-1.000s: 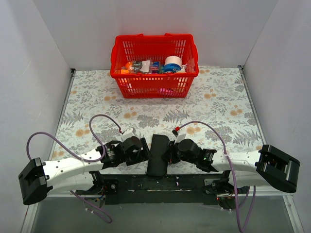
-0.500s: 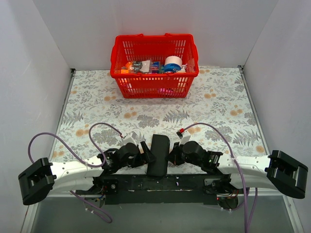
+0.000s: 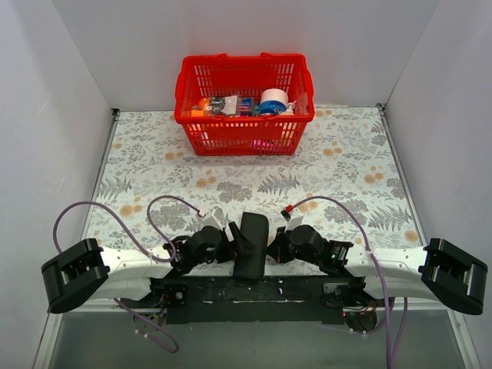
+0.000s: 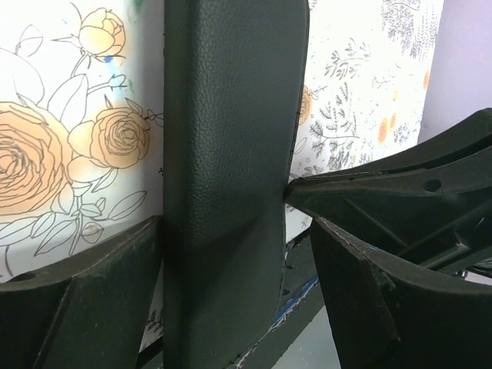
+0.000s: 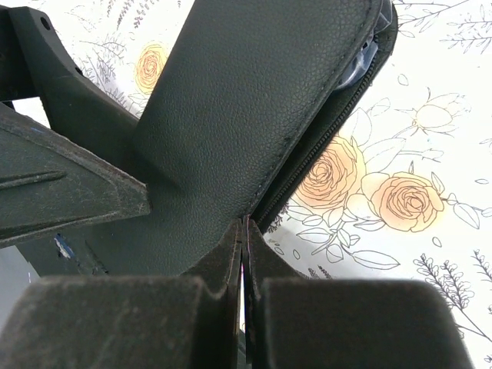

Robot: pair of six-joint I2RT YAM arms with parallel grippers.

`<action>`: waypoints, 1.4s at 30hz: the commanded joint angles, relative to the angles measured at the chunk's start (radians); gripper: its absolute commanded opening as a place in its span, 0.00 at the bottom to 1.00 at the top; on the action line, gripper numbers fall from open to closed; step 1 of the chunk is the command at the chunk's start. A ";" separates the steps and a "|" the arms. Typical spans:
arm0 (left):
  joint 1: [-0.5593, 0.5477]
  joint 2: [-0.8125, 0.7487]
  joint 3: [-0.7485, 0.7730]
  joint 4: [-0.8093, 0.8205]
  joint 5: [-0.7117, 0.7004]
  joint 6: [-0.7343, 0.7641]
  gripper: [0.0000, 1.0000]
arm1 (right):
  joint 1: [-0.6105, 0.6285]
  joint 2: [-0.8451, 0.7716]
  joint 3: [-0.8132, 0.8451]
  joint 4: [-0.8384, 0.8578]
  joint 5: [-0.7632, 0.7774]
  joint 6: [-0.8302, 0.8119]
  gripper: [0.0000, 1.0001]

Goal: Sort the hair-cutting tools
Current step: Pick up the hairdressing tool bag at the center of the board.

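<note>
A flat black pouch [image 3: 251, 244] lies at the near edge of the table between my two grippers. My left gripper [image 3: 231, 240] is open, its jaws standing either side of the pouch [image 4: 223, 138]; in the left wrist view [image 4: 234, 227] the left finger touches it and the right finger stands a little off. My right gripper [image 3: 274, 244] is shut, pinching the pouch's zip edge [image 5: 254, 115] in the right wrist view [image 5: 244, 227]. A pale blue translucent bit [image 5: 357, 65] peeks from the zip opening. The scissors and black stick are otherwise hidden.
A red plastic basket [image 3: 244, 131] with tape rolls and small items stands at the back centre. The table carries a floral cloth [image 3: 346, 177]. White walls close in left, right and back. The black arm mount [image 3: 254, 290] runs along the near edge.
My left arm has swung inward and its gripper has closed in on the pouch's left side. The pouch has tilted slightly to the right. The right gripper stays on its edge.
</note>
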 commanded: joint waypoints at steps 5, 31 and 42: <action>-0.003 0.113 -0.064 0.026 0.028 0.009 0.77 | 0.006 0.002 -0.040 -0.039 0.024 -0.004 0.01; 0.000 0.098 0.212 -0.181 -0.199 0.166 0.00 | 0.008 -0.162 0.144 -0.355 0.053 -0.191 0.17; 0.034 0.228 0.616 -0.374 -0.463 0.262 0.00 | 0.009 -0.176 0.366 -0.565 0.228 -0.436 0.38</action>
